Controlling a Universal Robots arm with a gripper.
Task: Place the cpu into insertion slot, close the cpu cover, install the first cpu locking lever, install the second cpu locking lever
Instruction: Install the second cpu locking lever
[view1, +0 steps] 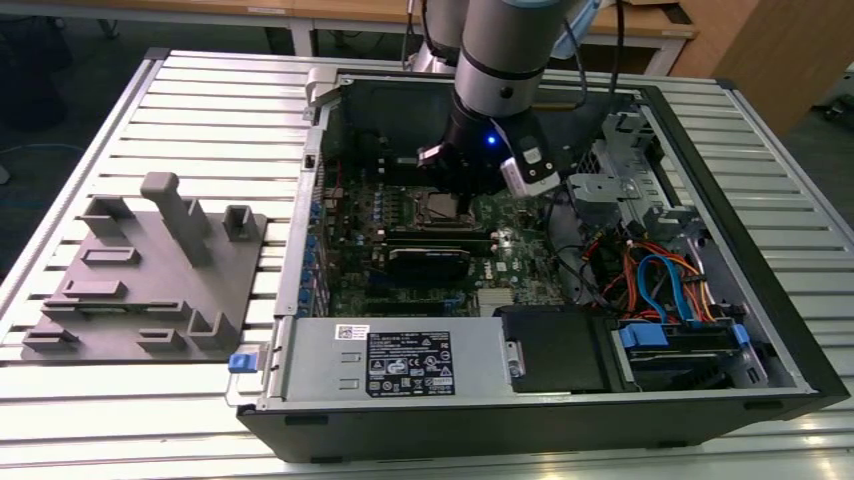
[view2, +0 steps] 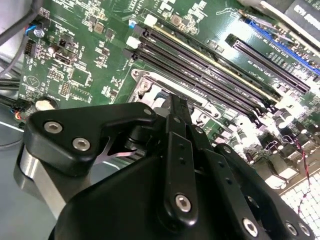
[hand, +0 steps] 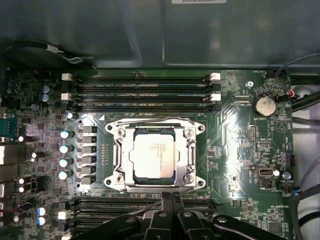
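One gripper, fingers pressed together on nothing, is hovering near the insertion slot, where the cpu is sitting under the cpu cover (lying flat).

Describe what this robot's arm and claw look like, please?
The arm is a thick silver-grey tube with a dark wrist section showing a small blue light, and a white box clipped beside it. Cables run down from above. The claw is matte black, built from jointed linkage bars pinned with silver screws, on a metal collar.
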